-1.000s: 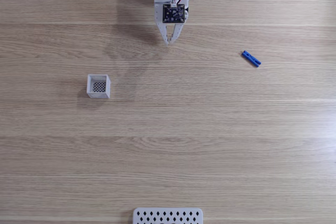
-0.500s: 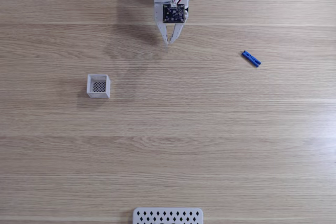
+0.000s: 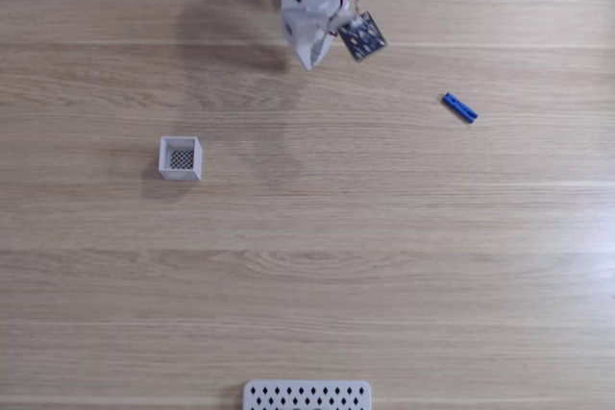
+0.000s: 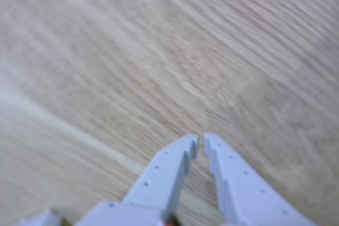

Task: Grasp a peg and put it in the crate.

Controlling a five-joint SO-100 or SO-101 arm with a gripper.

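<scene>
The white claw [image 4: 201, 140] is hanging above the tabletop [image 4: 106, 51], tips nearly touching and apparently holding nothing, wrist rolled sideways.

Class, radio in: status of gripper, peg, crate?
White gripper shut, empty. Small blue plastic peg lies on wooden table. Small white square crate empty. Path clear.

Pale wood-grain table [image 3: 384, 266], evenly lit

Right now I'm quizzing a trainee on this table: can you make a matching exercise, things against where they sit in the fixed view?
Things:
1. peg
2. crate
3. gripper
4. perforated plate

Places:
A. bottom edge, middle
B. left of centre
C. right side, upper half
D. top edge, middle

Pairs: 1-C, 2-B, 3-D, 4-A
</scene>
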